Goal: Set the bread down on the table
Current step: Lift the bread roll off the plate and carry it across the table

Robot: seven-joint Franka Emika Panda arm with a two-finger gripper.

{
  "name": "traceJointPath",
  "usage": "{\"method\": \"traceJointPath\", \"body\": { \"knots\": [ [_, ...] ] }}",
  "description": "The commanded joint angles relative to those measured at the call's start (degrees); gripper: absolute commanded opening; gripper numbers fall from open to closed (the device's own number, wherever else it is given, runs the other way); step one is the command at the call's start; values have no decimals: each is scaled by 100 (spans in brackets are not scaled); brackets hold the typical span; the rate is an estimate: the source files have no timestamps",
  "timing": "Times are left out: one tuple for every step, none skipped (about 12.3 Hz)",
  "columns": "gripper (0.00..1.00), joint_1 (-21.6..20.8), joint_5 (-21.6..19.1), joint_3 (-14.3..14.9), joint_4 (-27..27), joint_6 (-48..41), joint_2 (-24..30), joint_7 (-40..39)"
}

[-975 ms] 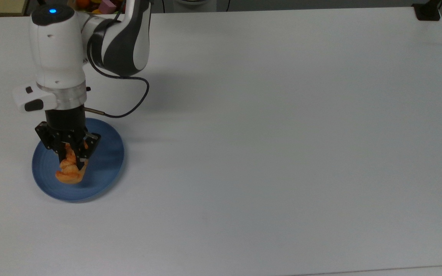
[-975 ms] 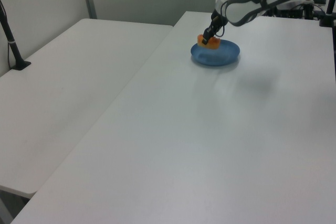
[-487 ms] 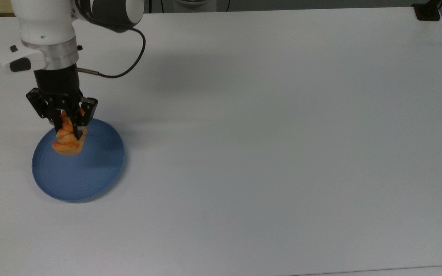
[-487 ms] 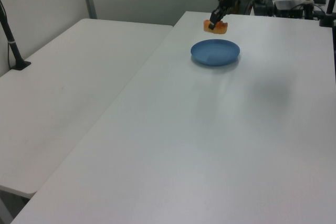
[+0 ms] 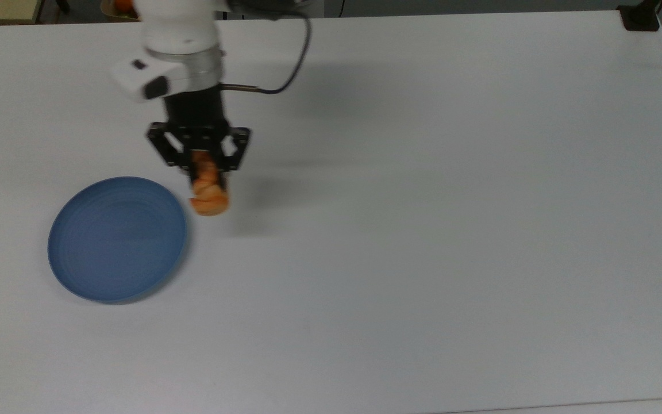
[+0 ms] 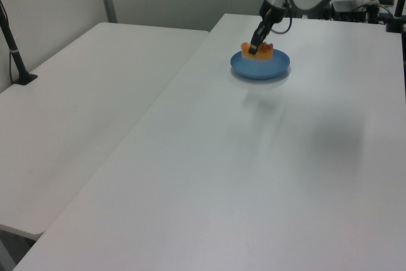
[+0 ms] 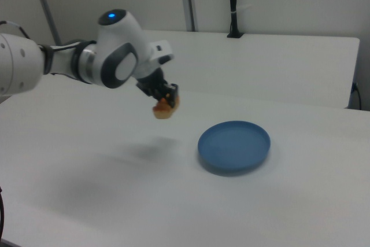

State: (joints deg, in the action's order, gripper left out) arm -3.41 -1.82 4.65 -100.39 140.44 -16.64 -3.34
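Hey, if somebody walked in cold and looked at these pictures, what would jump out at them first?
Probably the bread, a golden-orange roll gripped by the black gripper and hanging in the air above the white table, its shadow on the surface below in the right view. Next the round blue plate, bare, at the top view's left of the bread. The white arm reaches in from the right view's left.

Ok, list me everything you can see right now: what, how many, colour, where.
bread: one, golden-orange, held in the air off the plate's rim toward the top view's right
plate: one, blue, on the table at the top view's left, nothing on it
table: one, white, under it all
second table: one, white, beside it at the left view's left
black post: one, far edge in the right view
claw: one, black, shut on the bread
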Motion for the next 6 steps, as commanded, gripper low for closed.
{"method": "traceJointPath", "body": {
  "knots": [
    [40, -11, 978, -1014, -411, 10, 346, 1655],
    [40, -28, 1269, -1358, -446, 10, 346, 2166],
    [40, -63, 1437, -1544, -533, 10, 346, 2458],
    [40, -90, 1639, -1824, -621, 10, 346, 2827],
    [40, -99, 1762, -2044, -639, 10, 320, 3091],
    [40, -186, 1964, -2308, -744, 10, 328, 3529]
  ]
}}
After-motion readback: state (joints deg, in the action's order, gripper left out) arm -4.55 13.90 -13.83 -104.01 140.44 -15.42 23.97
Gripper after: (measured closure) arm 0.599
